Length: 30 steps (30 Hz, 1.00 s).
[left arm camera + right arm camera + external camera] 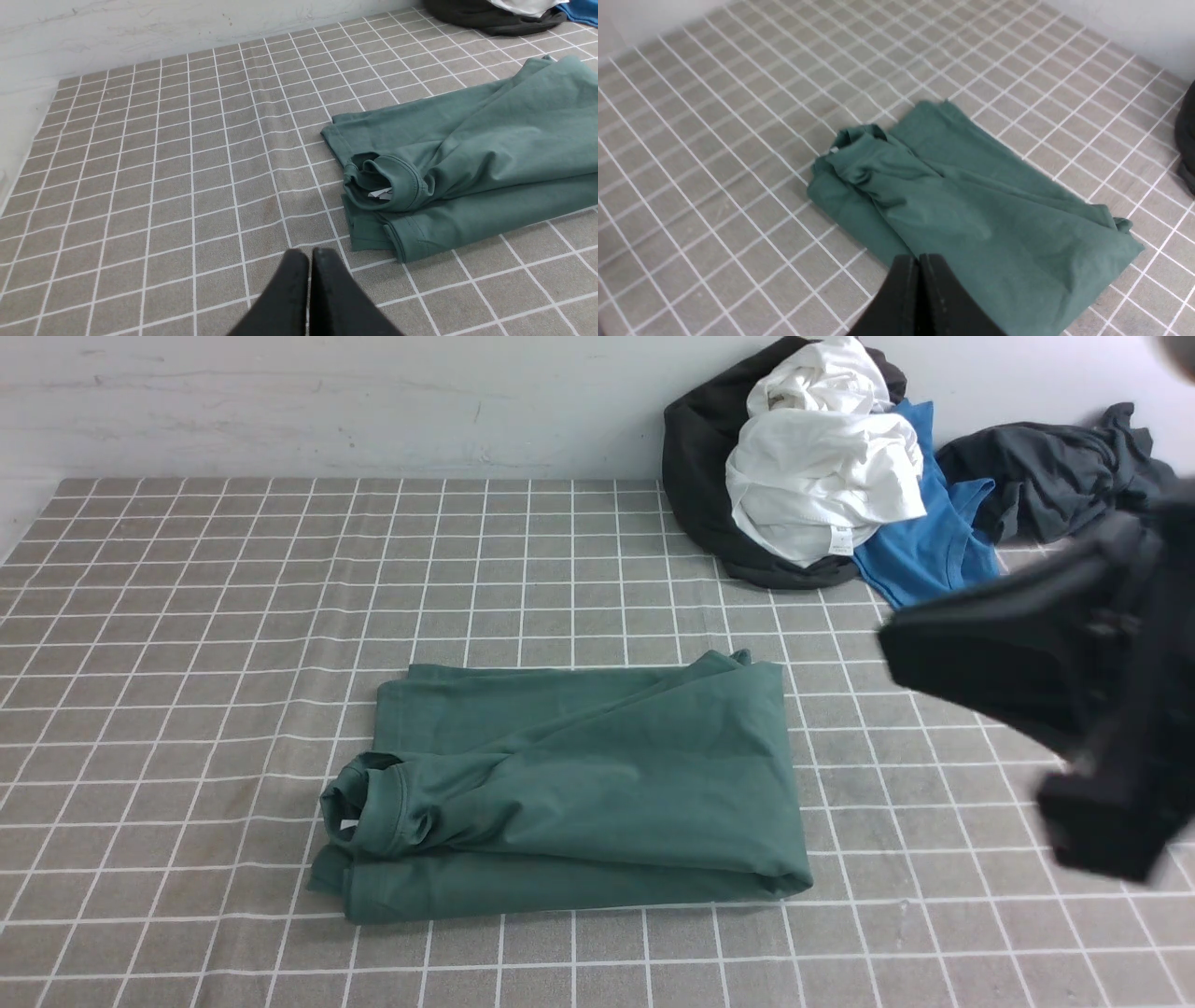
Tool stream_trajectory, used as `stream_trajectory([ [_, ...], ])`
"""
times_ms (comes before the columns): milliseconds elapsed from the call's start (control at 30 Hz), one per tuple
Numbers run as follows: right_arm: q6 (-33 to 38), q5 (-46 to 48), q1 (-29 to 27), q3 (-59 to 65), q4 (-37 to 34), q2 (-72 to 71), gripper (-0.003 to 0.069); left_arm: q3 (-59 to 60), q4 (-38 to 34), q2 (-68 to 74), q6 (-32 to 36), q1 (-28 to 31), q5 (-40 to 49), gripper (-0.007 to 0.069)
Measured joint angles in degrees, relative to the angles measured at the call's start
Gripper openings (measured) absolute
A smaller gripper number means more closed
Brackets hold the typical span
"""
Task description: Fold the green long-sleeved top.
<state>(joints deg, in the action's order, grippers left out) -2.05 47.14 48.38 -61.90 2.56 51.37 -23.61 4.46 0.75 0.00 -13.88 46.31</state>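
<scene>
The green long-sleeved top (579,784) lies folded into a rough rectangle in the middle of the checked cloth, its ribbed neck with a white label at the left end. It also shows in the left wrist view (472,154) and the right wrist view (962,200). My left gripper (309,254) is shut and empty, above bare cloth just left of the top's near corner; it is out of the front view. My right gripper (919,259) is shut and empty, raised to the right of the top. The right arm (1055,672) is a blurred black mass at the right.
A pile of clothes sits at the back right against the wall: a white garment (822,476), a black one (700,457), a bright blue t-shirt (924,541) and a dark grey garment (1055,476). The grey checked cloth (233,616) covers the table up to the white wall.
</scene>
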Motion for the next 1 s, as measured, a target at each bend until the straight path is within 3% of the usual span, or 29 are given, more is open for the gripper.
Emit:
stream_trajectory([
  [300, -3.4, -9.1, 0.0, 14.9, 1.1, -17.3, -0.0014, 0.0, 0.0, 0.0, 0.0, 0.0, 0.0, -0.0007],
  [500, -6.9, -4.8, 0.0, 16.5, 5.2, -19.9, -0.0014, 0.0, 0.0, 0.0, 0.0, 0.0, 0.0, -0.0007],
  [633, -8.9, -6.9, 0.0, 17.2, 6.4, -19.9, -0.0014, 0.0, 0.0, 0.0, 0.0, 0.0, 0.0, -0.0007],
  [800, -13.0, -15.9, 0.0, 22.2, 12.9, -19.9, -0.0014, 0.0, 0.0, 0.0, 0.0, 0.0, 0.0, -0.0007],
  [1000, -23.9, -28.1, -2.3, 30.7, 22.8, -21.7, -0.0014, 0.0, 0.0, 0.0, 0.0, 0.0, 0.0, -0.0007],
])
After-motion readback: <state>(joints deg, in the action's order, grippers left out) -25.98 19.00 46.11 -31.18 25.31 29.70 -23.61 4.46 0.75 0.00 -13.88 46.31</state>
